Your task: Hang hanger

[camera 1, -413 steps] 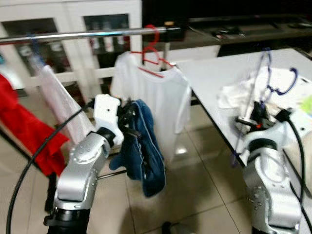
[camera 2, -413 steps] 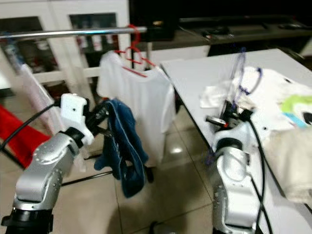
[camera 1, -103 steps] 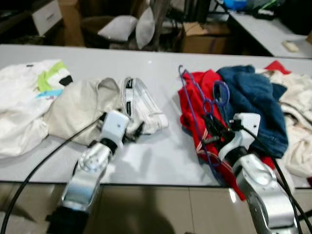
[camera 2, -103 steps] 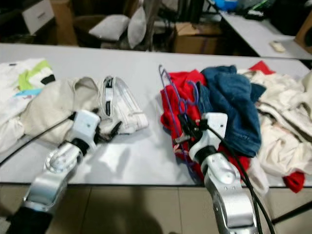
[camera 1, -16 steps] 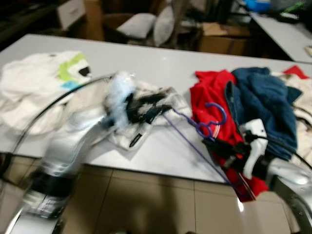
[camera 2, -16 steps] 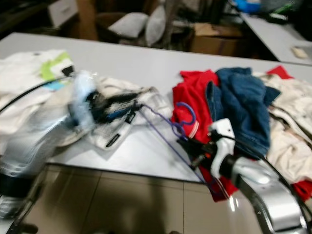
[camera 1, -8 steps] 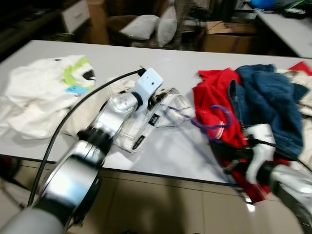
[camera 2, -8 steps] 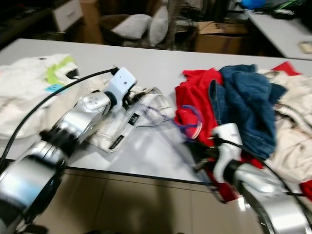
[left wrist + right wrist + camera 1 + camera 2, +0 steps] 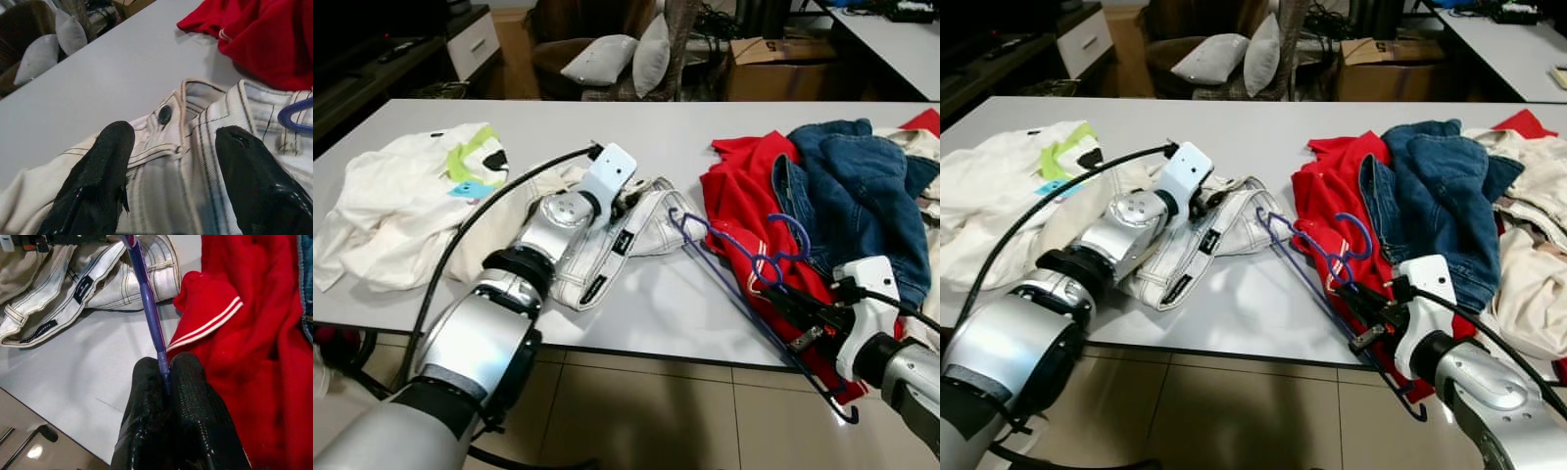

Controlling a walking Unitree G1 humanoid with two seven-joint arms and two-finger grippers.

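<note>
A purple-blue plastic hanger [image 9: 145, 298] is pinched by its bar in my right gripper [image 9: 165, 369], which is shut on it at the table's front right [image 9: 800, 328]. The hanger slants across the table, with its far end over a white denim garment [image 9: 607, 245] and its hook above a red garment [image 9: 739, 201]. My left gripper [image 9: 171, 147] stands open just above the waistband and button of the white denim, near the middle of the table [image 9: 634, 203]. Nothing is between its fingers.
Blue jeans [image 9: 862, 186] lie on the red garment at the right. A white T-shirt with a green print [image 9: 401, 196] and a beige garment [image 9: 494, 230] lie at the left. The grey table's front edge [image 9: 656, 348] is close. Cushions and boxes stand beyond the table.
My left arm has swung in and is still moving over the white denim. The right gripper has kept hold of the hanger, which now slants towards the denim.
</note>
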